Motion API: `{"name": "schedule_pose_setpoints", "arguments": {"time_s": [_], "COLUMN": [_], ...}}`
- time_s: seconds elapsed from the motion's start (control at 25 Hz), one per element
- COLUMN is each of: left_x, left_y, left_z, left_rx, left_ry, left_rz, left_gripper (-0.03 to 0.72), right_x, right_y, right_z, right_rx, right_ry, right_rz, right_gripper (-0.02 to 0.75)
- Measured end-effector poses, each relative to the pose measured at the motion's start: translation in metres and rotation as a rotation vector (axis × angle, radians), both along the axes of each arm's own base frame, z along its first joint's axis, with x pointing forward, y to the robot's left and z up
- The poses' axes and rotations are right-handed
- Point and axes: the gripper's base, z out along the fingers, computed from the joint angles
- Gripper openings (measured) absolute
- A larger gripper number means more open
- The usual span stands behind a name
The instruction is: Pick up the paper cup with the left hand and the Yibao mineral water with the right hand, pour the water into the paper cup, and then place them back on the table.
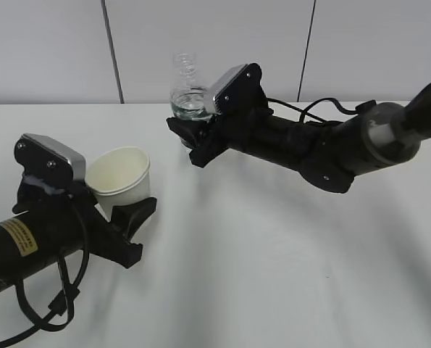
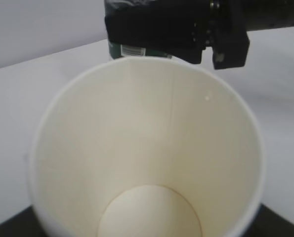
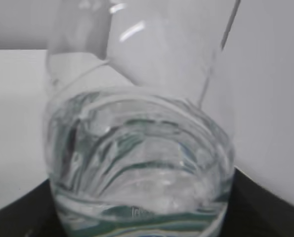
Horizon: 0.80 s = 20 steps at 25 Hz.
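Paper cup (image 1: pixel 121 178) is sitting clamped in the left hand (image 1: pixel 125 220) fingers, held above the table (image 1: pixel 273 275) at the left, mouth tilted up toward the right. Inside is looking dry in the left wrist view (image 2: pixel 147 148). Yibao mineral water (image 1: pixel 187 88) is being held upright, fingers of the right hand (image 1: pixel 195 141) closed around its body, up behind and right of the cup, not touching. Water is showing in the bottle (image 3: pixel 137 163).
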Motion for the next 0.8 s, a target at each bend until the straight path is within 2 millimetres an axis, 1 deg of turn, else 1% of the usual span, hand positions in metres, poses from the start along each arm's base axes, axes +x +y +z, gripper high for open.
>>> {"name": "schedule_pose_setpoints", "arguments": {"time_s": [0.16, 0.44, 0.64, 0.8], "left_x": [-0.0018, -0.0035, -0.0039, -0.0041], "left_y": [-0.0022, -0.0041, -0.0044, -0.0053], "left_z": [-0.0002, -0.0005, -0.0010, -0.0024], "left_rx": [0.010, 0.019, 0.024, 0.020], "left_ry": [-0.004, -0.007, -0.005, -0.009], "left_rz": [-0.037, -0.068, -0.075, -0.085], "left_gripper": [0.417, 0.417, 0.417, 0.417], "right_x": [-0.0033, -0.0051, -0.0072, -0.0079], "right_y": [0.0027, 0.0043, 0.0062, 0.0069], "right_z": [-0.0023, -0.0023, -0.0007, 0.0002], "right_rx": [-0.079, -0.193, -0.260, -0.288], "right_ry": [-0.049, -0.176, -0.285, -0.337], "right_rz": [0.055, 0.097, 0.135, 0.148], "right_gripper": [0.476, 0.476, 0.477, 0.477]}}
